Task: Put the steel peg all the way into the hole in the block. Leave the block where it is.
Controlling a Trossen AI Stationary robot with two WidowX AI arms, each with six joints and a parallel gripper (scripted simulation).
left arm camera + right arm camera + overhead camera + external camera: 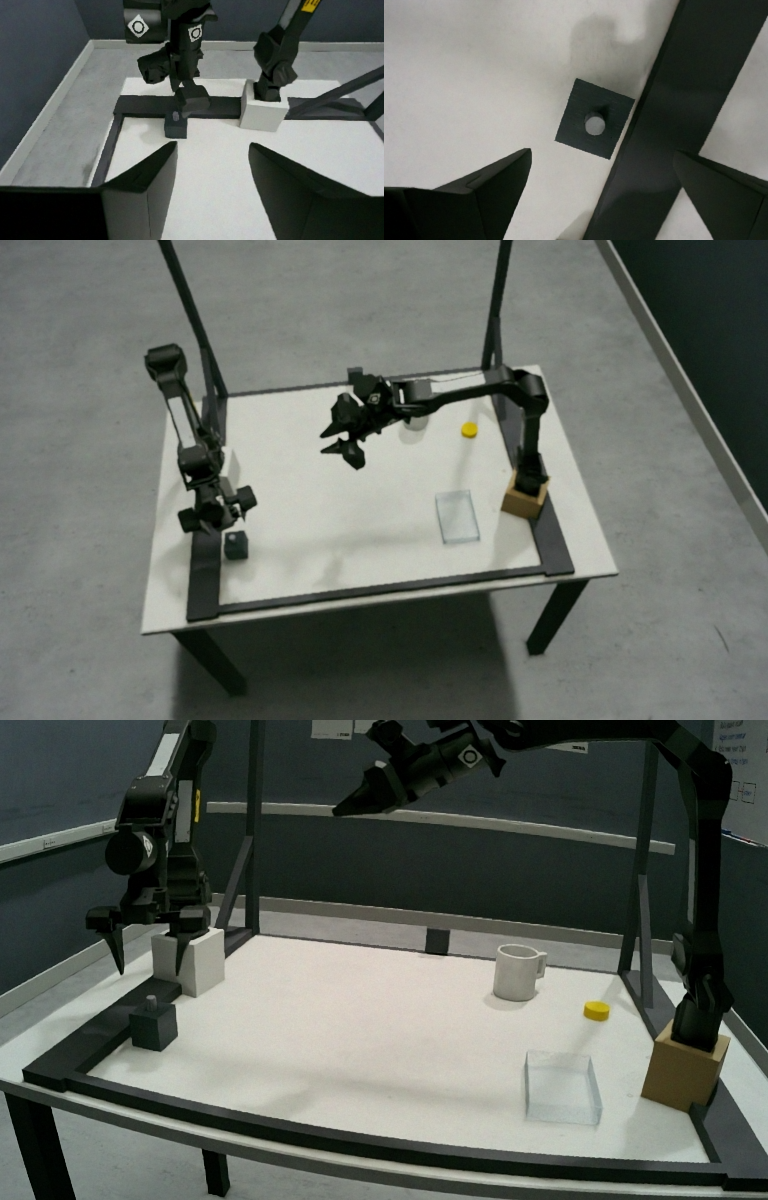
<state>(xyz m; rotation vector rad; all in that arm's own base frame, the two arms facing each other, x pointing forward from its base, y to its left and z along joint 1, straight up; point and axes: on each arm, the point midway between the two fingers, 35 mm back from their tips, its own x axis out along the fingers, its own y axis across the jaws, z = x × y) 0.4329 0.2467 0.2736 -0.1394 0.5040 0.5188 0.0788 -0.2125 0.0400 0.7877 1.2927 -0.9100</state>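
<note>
The broad white rectangular worktop (pixel 351 506) (pixel 339 1036) (pixel 215 175) (pixel 484 90) lay beneath both grippers. The right gripper (pixel 229 517) (pixel 149 974) (pixel 178 103) (pixel 601 155) hung above and to one side of the dark square block (pixel 236 546) (pixel 152 1028) (pixel 175 129) (pixel 576 112), its fingers spread wide with nothing between them. The left gripper (pixel 321 443) (pixel 334 812) (pixel 213 149) was well apart from the block, high over the middle of the worktop, its fingers partly apart and holding nothing.

In size the pale grey cylindrical mug (pixel 416 422) (pixel 515 973) came next, beyond the left gripper and far from the right one. The block sat just beside the dark frame strip, below the right gripper's fingertips and touched by neither finger.

Smallest of the task's things, the grey round steel peg (pixel 232 536) (pixel 151 1002) (pixel 175 116) (pixel 595 125) stood in the block's top, ahead of the right gripper's open fingers, looking close to upright.

The job seemed mostly done: the peg had entered the hole and stood unsupported, but a short length still showed above the block. Seating it fully was left, probably by a straight downward push from the right gripper, without shifting the block.
</note>
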